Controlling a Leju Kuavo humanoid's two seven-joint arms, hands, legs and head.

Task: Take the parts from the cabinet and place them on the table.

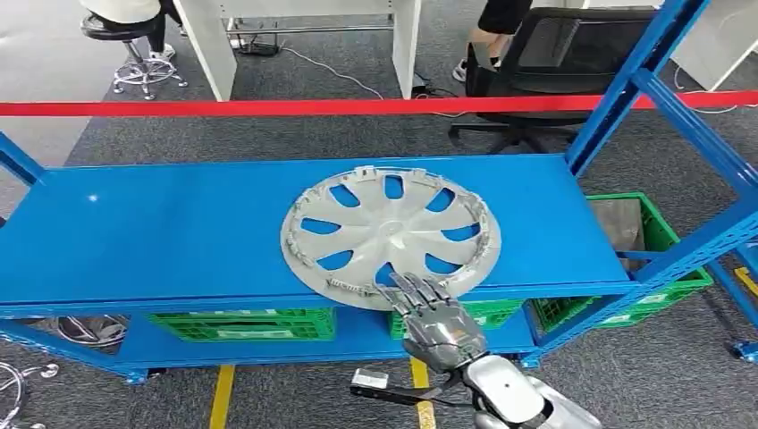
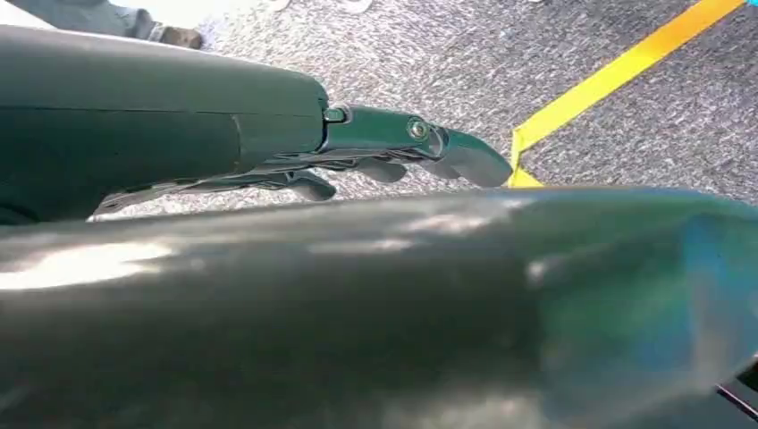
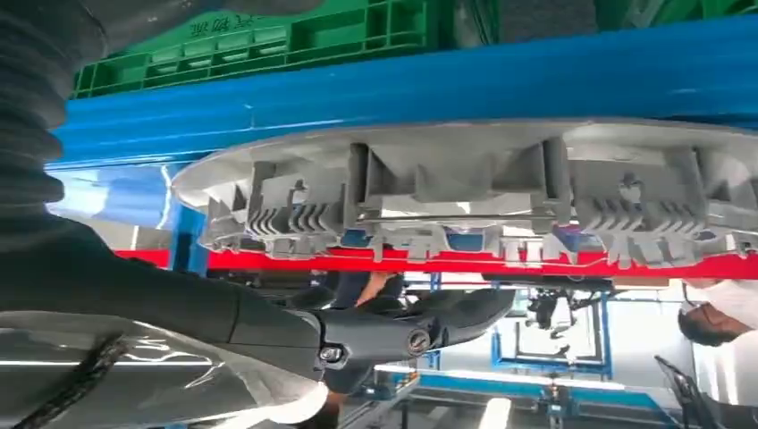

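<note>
blue shelving fills the middle of the head view, its top shelf broad and flat, and lying face down on it, a little right of centre, is the silver wheel cover, its near rim jutting slightly past the shelf's front lip. it looks like thin moulded plastic, so probably light, fairly stiff across the disc but springy at the rim, and smooth enough to slip. the right wrist view shows the rim's upper side lined with ribbed clips, which could snag or snap if squeezed hard. the overhanging near edge looks the sensible place to take hold, fingers above and thumb beneath. the right hand hovers at that edge with its fingers spread and reaching over the rim, holding nothing. the left hand hangs low over the grey carpet, fingers extended and loosely apart, also empty. room to lift looks good above and toward the robot, but blue uprights stand close on the right, a red tape barrier runs behind, and green crates sit on the lower shelf beneath.
</note>
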